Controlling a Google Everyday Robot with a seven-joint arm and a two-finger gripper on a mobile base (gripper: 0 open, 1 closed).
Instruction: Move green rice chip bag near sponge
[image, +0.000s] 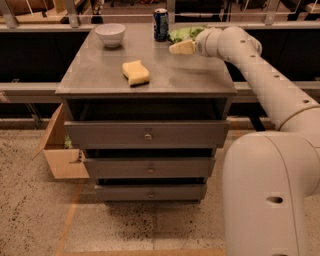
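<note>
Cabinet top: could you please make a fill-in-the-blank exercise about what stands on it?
The drink can stands ____ the bowl and the green rice chip bag.
The tool is beside the bag; the sponge lies nearer the ____ edge of the cabinet.
The cabinet has ____ drawers.
Missing words: between; front; three.

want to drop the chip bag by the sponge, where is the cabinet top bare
Bare cabinet top lies right of the sponge, out to the right edge, and left of it, in front of the white bowl. The back right is crowded: the blue can, the green rice chip bag and the gripper at the bag sit close together.
</note>
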